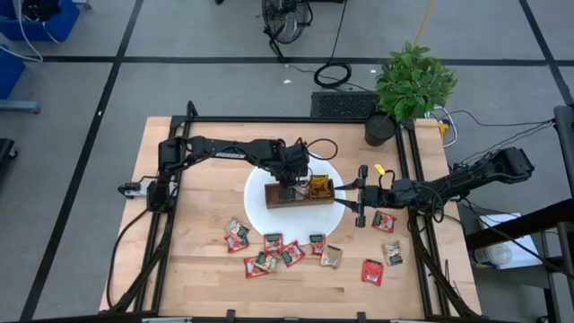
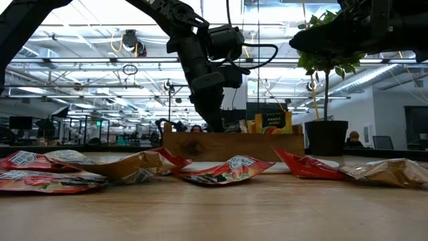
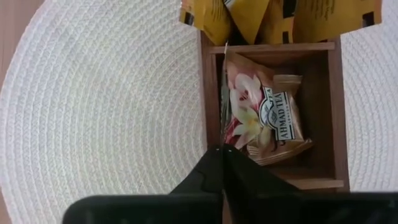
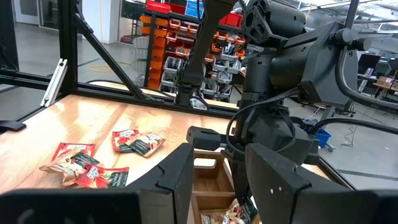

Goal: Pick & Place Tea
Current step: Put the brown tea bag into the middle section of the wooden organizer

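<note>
1. High view: your left gripper (image 1: 288, 190) sits over the tray (image 1: 300, 201) on the white mat (image 1: 260, 206). Yellow sachets (image 1: 319, 186) fill one end; about a dozen loose sachets (image 1: 269, 242) lie on the table (image 1: 197, 251), so most work is left. The right gripper (image 1: 362, 196) waits beside the mat.
2. Low view: it adds only the tray's upright yellow packets.
3. Left wrist: you see a tan sachet (image 3: 264, 118) in the middle compartment; fingers (image 3: 214, 171) look closed, holding nothing.
4. Right wrist: its jaws stand apart, empty.

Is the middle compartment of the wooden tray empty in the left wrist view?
No, a beige tea sachet with a flower picture lies in that compartment of the wooden tray, just ahead of the left gripper.
</note>
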